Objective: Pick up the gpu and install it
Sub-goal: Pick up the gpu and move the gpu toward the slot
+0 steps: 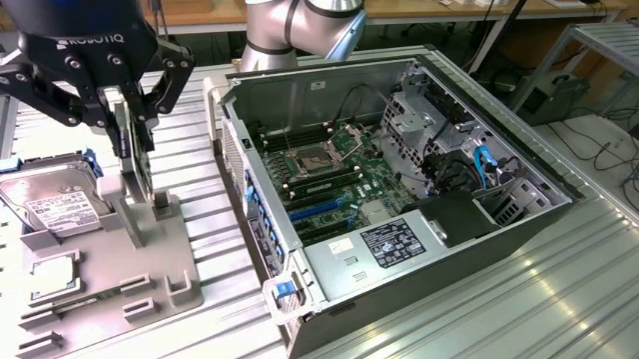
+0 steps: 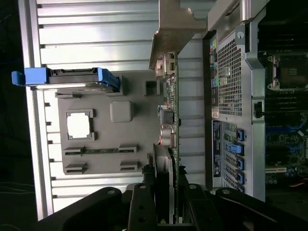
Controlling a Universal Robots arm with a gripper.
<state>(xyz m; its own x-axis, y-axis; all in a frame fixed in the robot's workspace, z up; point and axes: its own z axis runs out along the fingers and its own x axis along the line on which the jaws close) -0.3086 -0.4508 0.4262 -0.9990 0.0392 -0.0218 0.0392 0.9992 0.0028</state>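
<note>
The gpu (image 1: 140,161) stood on edge in the grey holder (image 1: 110,262), on the exterior view's left, beside the open computer case (image 1: 330,67) on the counter (image 1: 559,299). It looked light, thin and stiff but fragile, with bare circuitry on one face. It was best taken by its upper edge, clear of the connectors. The pincer (image 1: 130,123), at upper left of the frame, was narrowed onto that top edge and seemed to press both faces.

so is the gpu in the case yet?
Out. The gpu stands on edge at the gray holder beside the case, gripper around its top.
</note>
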